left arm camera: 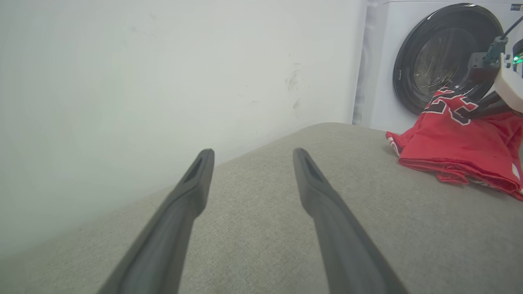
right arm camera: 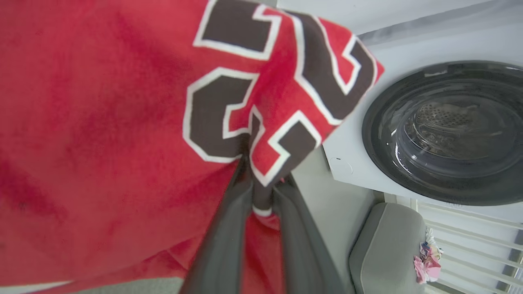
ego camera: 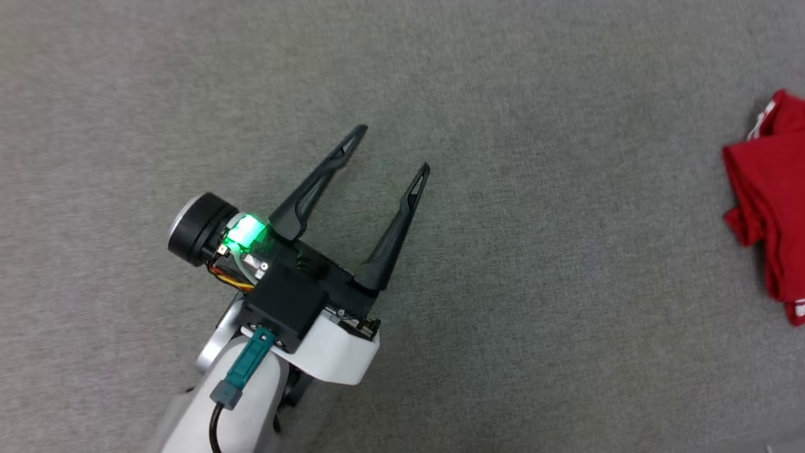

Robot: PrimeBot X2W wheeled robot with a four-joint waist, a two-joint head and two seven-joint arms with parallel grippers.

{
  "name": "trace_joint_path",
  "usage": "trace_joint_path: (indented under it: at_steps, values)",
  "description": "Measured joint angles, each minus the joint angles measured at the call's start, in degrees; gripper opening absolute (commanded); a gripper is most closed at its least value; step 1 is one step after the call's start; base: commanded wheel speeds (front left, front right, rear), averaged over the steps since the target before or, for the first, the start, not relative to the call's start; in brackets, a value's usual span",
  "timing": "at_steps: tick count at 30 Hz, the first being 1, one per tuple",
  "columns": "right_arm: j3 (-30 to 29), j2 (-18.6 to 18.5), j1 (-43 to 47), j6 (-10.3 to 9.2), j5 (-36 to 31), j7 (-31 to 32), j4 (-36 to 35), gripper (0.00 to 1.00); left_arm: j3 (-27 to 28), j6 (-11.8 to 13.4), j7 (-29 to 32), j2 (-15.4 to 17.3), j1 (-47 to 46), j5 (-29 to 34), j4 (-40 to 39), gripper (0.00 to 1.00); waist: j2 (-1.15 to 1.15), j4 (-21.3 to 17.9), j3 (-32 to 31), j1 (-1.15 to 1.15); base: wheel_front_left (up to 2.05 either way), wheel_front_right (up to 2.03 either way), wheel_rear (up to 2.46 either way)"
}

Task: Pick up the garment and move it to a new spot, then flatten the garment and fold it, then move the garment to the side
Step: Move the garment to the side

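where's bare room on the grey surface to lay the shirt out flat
Widest bare patch: the grey surface between the open left hand and the garment, plus the stretch beyond the left hand toward the wall. Crowded by the washing machine, where the right hand pinches the bunched garment.

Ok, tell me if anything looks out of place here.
The red shirt lies crumpled in a heap on the grey surface by the washing machine, not flat. The right hand is shut on a fold beside its lettering; the left hand is open, apart from it. Nothing looks spilled or torn.
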Motion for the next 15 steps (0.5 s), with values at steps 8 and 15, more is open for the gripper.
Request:
trace_joint_path:
  at_steps: [8, 15]
  values:
    - [-7.34, 5.36, -8.68, 0.01, -7.03, -6.59, 11.11, 0.0, -1.88, 0.0, 0.0, 2.88, -4.37, 1.18, -3.15, 1.0, 0.0, -2.45, 6.53, 0.0, 0.0, 0.0, 0.0]
    - [-10.7, 8.71, -12.5, 0.0, -11.56, -11.18, 16.6, 0.12, -2.33, 0.0, 0.0, 3.35, -5.51, 1.29, -3.78, 1.0, 0.0, -3.83, 8.58, 0.0, 0.0, 0.0, 0.0]
